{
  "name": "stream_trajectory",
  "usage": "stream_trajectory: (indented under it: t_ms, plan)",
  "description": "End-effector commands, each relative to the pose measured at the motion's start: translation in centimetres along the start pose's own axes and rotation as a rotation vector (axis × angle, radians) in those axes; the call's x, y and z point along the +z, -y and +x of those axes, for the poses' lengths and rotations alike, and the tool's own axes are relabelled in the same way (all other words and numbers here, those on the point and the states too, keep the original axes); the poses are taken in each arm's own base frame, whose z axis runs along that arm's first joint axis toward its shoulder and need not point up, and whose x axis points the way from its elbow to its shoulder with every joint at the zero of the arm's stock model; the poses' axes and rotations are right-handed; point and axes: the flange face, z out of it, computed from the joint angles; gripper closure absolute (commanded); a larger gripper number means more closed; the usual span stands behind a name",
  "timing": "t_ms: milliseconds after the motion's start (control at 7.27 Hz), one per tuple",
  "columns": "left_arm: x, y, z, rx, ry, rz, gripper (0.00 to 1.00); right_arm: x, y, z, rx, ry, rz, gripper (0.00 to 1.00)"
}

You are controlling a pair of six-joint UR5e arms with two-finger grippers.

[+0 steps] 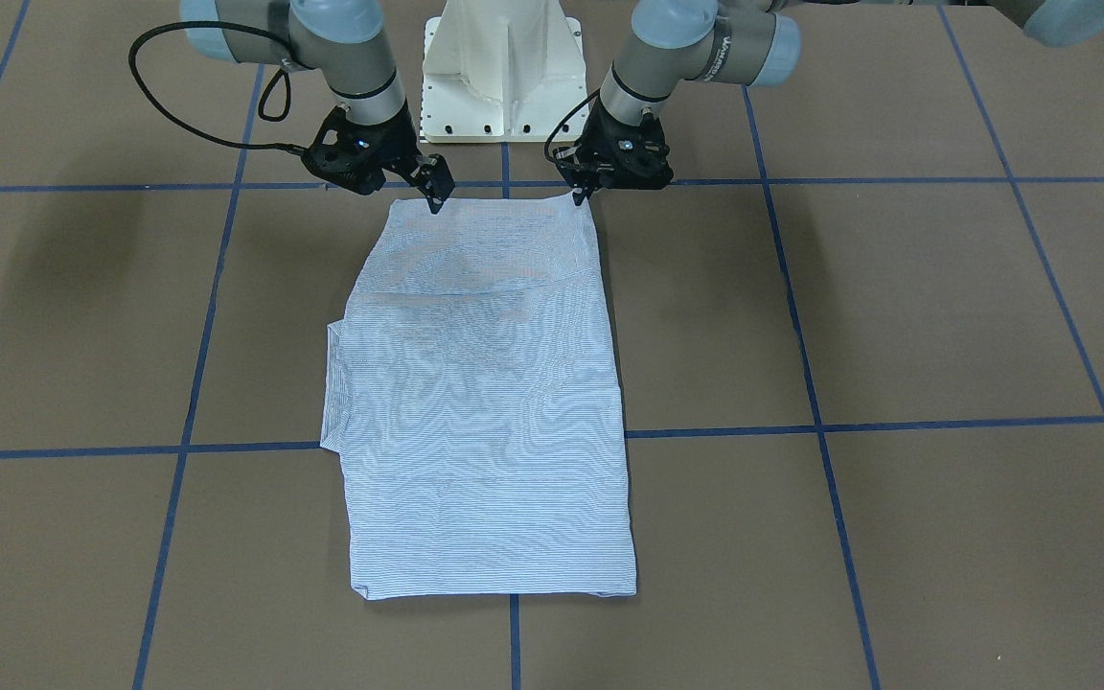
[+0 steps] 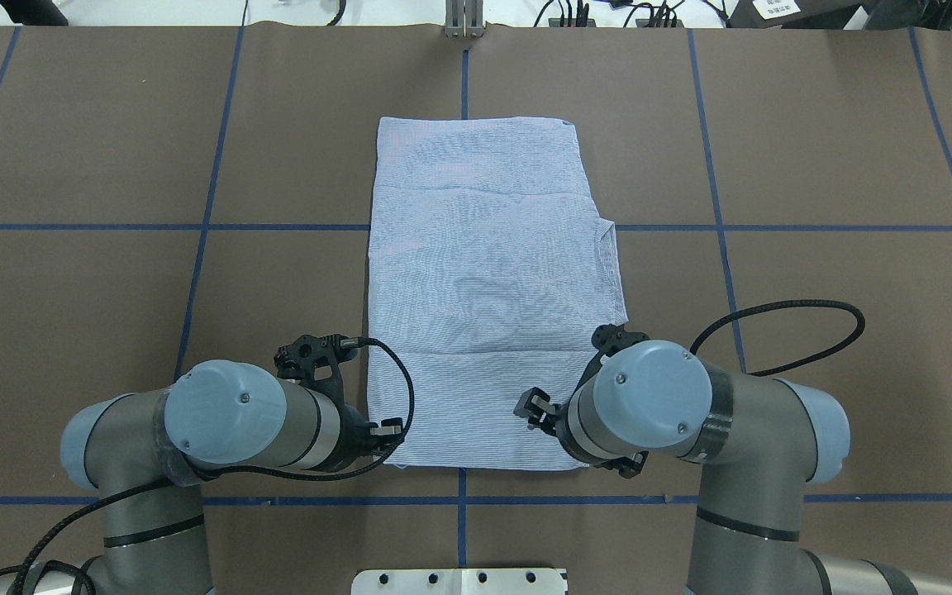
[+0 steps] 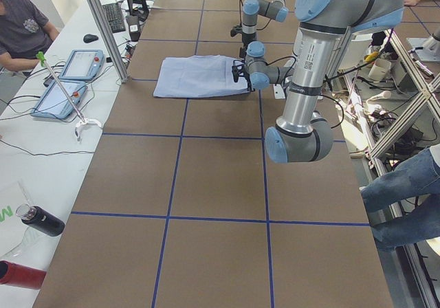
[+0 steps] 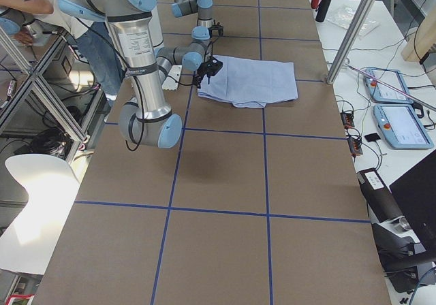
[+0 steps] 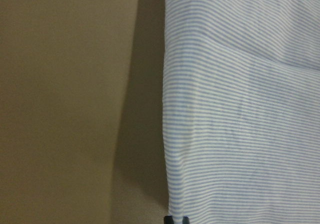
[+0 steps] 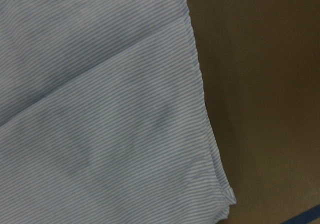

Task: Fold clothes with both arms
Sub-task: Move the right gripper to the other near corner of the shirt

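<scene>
The brown table [image 1: 897, 307] holds a folded striped shirt [image 1: 485, 383], lying flat in the middle.
Seen from the front, the left arm [image 1: 696, 43] puts its left end effector [image 1: 578, 196] on the shirt's 1 o'clock corner, tips pressed together on the edge. The right arm [image 1: 341, 48] has its right end effector [image 1: 435, 198] at the 11 o'clock corner; it is wide open and grips nothing.

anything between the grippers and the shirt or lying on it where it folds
Nothing visible. The left gripper and right gripper sit at the robot-side corners of the light blue-and-white striped shirt, whose top is bare.
</scene>
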Motion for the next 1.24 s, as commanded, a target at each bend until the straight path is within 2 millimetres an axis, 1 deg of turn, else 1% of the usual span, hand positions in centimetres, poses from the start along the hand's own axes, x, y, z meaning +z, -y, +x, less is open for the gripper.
stream_trajectory:
  t_ms: [0, 138, 275, 413, 688, 825, 1100]
  plan:
    - [0.0, 0.0, 0.0, 0.000, 0.001, 0.000, 1.00, 1.7, -1.6, 0.4, 0.002, -0.024, 0.012, 0.00]
    - [0.0, 0.0, 0.0, 0.000, 0.001, 0.000, 1.00, 2.7, -1.4, 0.4, 0.002, -0.035, 0.028, 0.00]
    - [0.0, 0.0, 0.0, 0.000, 0.001, 0.000, 1.00, 3.5, -1.6, -0.5, 0.004, -0.047, 0.034, 0.00]
    - [0.0, 0.0, 0.0, 0.000, 0.001, 0.000, 1.00, 3.8, -1.5, -0.6, 0.006, -0.051, 0.037, 0.00]
    - [0.1, 0.0, 0.0, -0.001, 0.002, 0.000, 1.00, 3.6, -0.9, -0.7, 0.013, -0.048, 0.044, 0.00]
    - [0.1, 0.0, 0.0, -0.001, 0.002, 0.000, 1.00, 3.6, -0.9, -0.7, 0.013, -0.048, 0.044, 0.00]
    - [0.0, 0.0, 0.0, 0.000, 0.001, 0.000, 1.00, 4.1, -0.7, -0.6, 0.015, -0.056, 0.048, 0.00]
